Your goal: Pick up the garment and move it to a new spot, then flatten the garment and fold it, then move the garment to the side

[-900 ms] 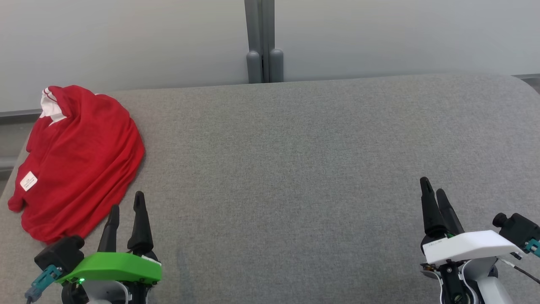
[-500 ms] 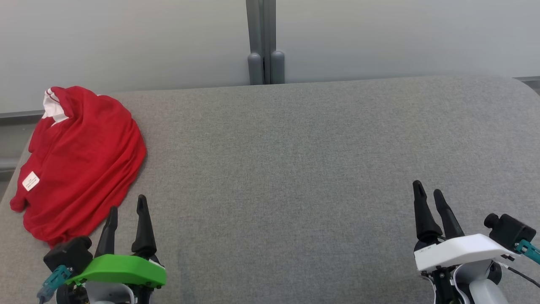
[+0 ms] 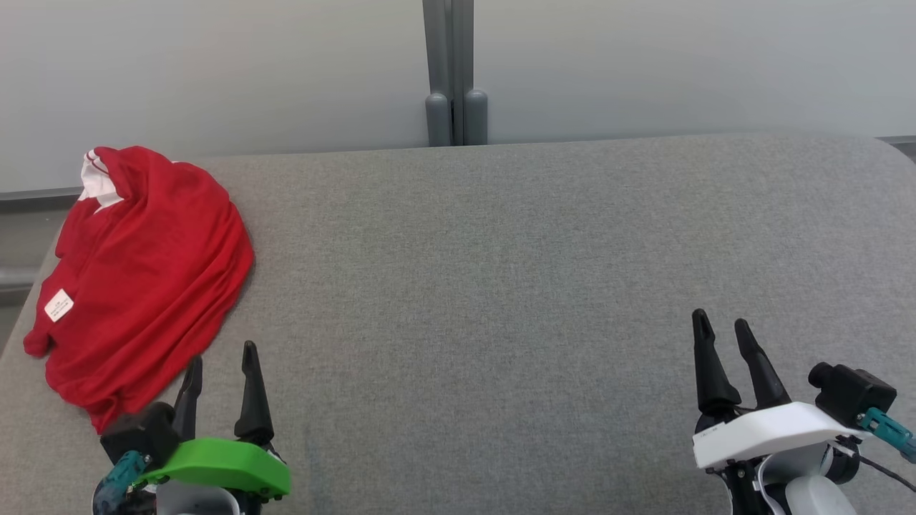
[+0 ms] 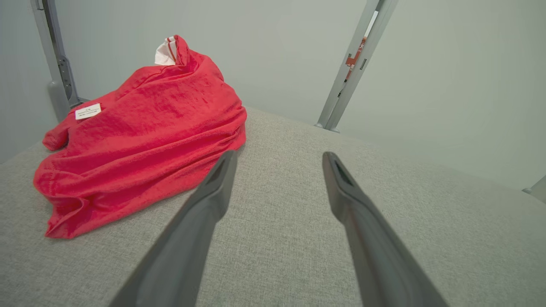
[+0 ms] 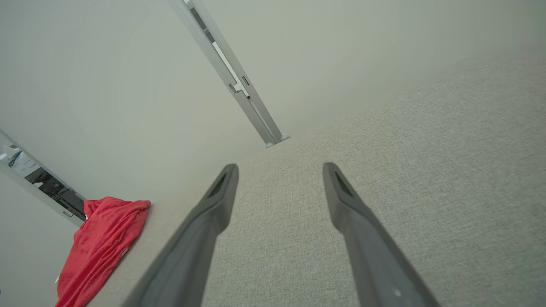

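Garment [image 3: 143, 272] crumpled in red heap at far-left end of grey table [image 3: 501, 286], not yet lifted. Left end effector [image 3: 222, 354] released, jaws spread, just beside garment's near edge: best lowered onto thick fold and clenched deep, so single layer is not dragged. Right end effector [image 3: 720, 319] released, well apart at right; best kept clear.

bright, soft, even light leaves only a faint shadow under the edge of the red garment [image 3: 143, 265]. the head view is sharp. in the wrist views the near fingers [image 4: 204, 213] blur and the grey post [image 4: 341, 94] leans with wide-angle distortion.
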Robot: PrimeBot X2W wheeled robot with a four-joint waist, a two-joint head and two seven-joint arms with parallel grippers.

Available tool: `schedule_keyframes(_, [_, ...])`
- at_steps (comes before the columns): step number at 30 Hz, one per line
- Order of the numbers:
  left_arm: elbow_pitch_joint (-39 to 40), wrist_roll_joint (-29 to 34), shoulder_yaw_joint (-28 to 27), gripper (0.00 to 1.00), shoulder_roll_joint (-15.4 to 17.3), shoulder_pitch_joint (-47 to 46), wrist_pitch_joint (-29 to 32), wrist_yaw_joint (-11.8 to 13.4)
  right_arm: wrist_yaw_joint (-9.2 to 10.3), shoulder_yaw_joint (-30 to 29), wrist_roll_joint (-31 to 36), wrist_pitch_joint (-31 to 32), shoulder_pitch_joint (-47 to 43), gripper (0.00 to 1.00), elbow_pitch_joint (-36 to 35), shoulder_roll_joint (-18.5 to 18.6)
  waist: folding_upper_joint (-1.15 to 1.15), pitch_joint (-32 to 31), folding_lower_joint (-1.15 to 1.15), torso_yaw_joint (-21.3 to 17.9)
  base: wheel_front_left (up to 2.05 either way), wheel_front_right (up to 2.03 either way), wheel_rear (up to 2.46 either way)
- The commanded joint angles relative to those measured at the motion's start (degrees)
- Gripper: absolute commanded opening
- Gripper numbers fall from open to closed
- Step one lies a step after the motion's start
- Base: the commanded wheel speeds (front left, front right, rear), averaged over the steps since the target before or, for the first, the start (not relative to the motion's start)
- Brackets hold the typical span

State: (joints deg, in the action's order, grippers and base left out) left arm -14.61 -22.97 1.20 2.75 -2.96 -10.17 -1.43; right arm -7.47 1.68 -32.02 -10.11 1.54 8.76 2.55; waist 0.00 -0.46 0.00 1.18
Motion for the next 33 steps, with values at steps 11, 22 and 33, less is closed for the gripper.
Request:
schedule_keyframes(11, [0.28,6.39,1.53,1.0,0.65,-0.01,-1.72,0.36,-0.03,0.31,7.14,-1.81,-0.66,1.0,-0.34,0.38,0.0,-0.35,0.0,0.43,0.0,0.0,0.0])
schedule_keyframes(22, [0.39,10.36,2.2,1.0,0.58,0.08,-3.05,1.26,-0.04,0.83,12.18,-3.12,-1.01,1.0,-0.42,0.42,0.0,-0.8,0.0,0.95,0.0,0.0,0.0])
schedule_keyframes(33, [-0.67,13.84,2.99,1.0,0.68,-0.34,-2.76,2.18,-0.03,0.73,16.67,-4.23,-1.32,1.0,0.06,0.43,0.0,-1.38,0.0,1.32,0.0,0.0,0.0])
